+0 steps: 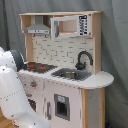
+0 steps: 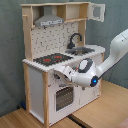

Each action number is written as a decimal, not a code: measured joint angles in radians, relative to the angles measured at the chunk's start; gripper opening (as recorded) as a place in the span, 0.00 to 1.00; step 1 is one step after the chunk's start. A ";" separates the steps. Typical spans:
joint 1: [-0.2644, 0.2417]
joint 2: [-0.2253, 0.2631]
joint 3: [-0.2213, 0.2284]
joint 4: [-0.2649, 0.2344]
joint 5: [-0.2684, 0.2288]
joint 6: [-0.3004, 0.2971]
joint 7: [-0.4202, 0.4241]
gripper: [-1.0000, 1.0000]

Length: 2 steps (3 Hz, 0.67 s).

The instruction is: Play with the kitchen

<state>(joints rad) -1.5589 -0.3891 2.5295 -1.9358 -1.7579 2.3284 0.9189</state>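
Observation:
The kitchen [image 1: 75, 92] [image 2: 36, 85] is a white and light-wood toy unit with a black-red hob [image 1: 37, 66] [image 2: 50, 59], a black tap [image 1: 83, 59] [image 2: 75, 39], a sink [image 1: 70, 75] [image 2: 84, 50] and a grey hood [image 1: 38, 28] [image 2: 50, 20]. In the second exterior view my gripper [image 2: 61, 75] sits against the front panel just under the hob, above the oven door [image 2: 62, 97]. In the first exterior view my white arm [image 1: 12, 95] covers the kitchen's lower left and hides the gripper.
An upper cabinet [image 1: 72, 26] has its door [image 2: 98, 11] swung open. A dotted backboard [image 2: 55, 37] rises behind the hob. The kitchen stands on a wooden surface [image 2: 102, 115], and a grey curtain [image 1: 115, 45] hangs behind it.

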 joint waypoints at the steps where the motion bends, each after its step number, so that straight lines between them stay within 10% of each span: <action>1: 0.000 0.003 -0.003 -0.001 -0.001 0.015 0.108 0.00; 2: 0.000 0.004 -0.001 0.001 -0.007 0.026 0.185 0.00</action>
<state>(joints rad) -1.5586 -0.3855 2.5287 -1.9351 -1.7653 2.3547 1.1040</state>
